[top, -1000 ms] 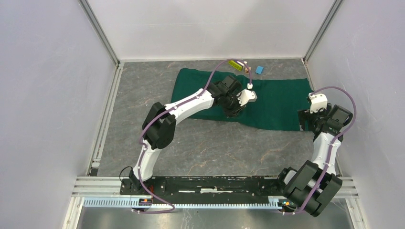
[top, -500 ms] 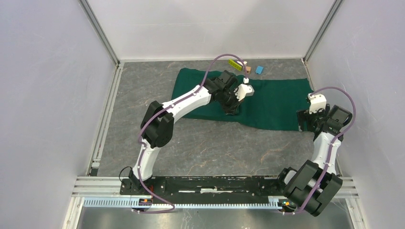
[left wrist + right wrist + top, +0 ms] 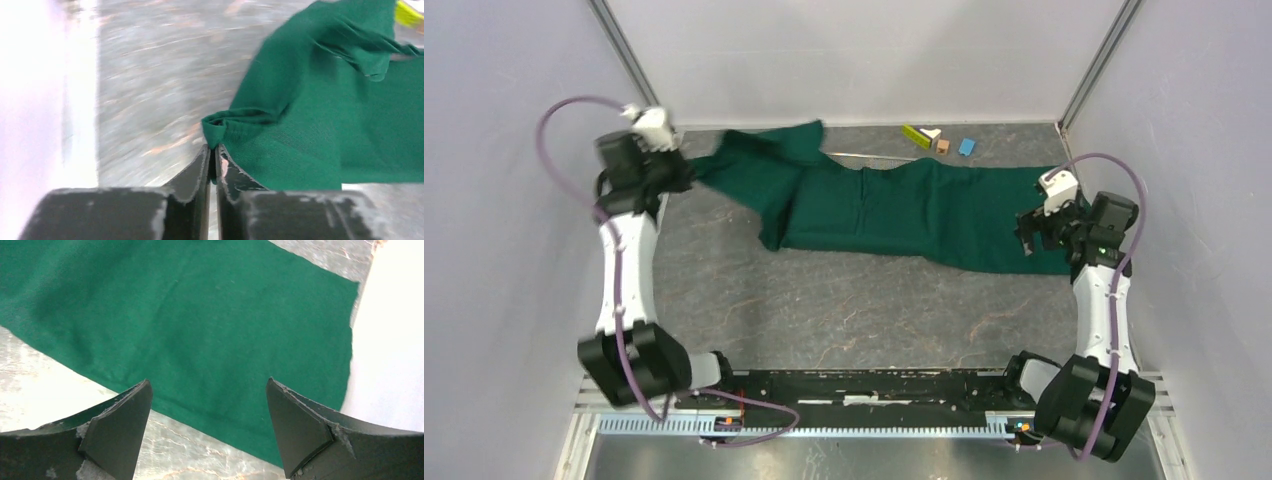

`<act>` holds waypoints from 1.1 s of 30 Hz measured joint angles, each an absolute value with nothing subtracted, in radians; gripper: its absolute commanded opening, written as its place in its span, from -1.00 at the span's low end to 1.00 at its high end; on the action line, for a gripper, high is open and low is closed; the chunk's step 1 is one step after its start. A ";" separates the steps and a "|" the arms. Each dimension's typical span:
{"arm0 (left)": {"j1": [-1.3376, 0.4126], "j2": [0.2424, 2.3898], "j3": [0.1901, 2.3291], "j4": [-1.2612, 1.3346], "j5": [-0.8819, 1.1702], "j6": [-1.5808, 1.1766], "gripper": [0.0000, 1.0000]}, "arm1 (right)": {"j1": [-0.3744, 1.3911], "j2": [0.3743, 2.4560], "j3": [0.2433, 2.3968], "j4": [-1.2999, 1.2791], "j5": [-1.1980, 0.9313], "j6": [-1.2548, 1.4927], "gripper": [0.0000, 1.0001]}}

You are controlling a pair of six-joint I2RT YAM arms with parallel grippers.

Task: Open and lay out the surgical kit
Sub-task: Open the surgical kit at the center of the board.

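Note:
The surgical kit's dark green cloth (image 3: 894, 210) lies spread across the back of the table, bunched and lifted at its left end. My left gripper (image 3: 680, 177) is at the far left by the wall rail, shut on a corner of that cloth (image 3: 325, 115); in the left wrist view the jaws (image 3: 214, 149) pinch a folded tip. My right gripper (image 3: 1030, 236) hovers open over the cloth's right end. In the right wrist view its fingers (image 3: 208, 385) stand wide apart above the cloth's (image 3: 200, 315) near edge, with nothing between them.
Three small blocks sit behind the cloth at the back wall: yellow-green (image 3: 914, 135), brown (image 3: 942, 146) and blue (image 3: 966, 147). Enclosure walls stand close on both sides, and a metal rail (image 3: 646, 260) runs along the left edge. Grey marbled tabletop (image 3: 854, 310) lies in front of the cloth.
My left gripper shut on the cloth near its middle, then swung far left and back, pulling the fold open leftwards. The right gripper shifted slightly left and further back, still open.

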State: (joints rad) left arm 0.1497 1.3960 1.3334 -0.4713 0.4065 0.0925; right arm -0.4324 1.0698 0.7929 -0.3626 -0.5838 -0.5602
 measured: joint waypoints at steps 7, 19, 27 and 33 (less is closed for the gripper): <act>0.515 1.174 1.048 -0.423 0.311 0.142 0.99 | -0.306 1.073 0.793 -0.341 -0.555 -0.529 0.85; 0.441 1.249 0.995 -0.371 0.432 0.143 1.00 | -0.213 1.176 0.800 -0.300 -0.513 -0.521 0.87; 0.047 1.548 1.259 -0.219 0.469 0.028 0.83 | -0.092 1.461 1.007 -0.207 -0.520 -0.403 0.80; -0.049 1.924 1.557 -0.199 0.465 -0.109 0.72 | -0.031 1.733 1.254 -0.131 -0.542 -0.253 0.75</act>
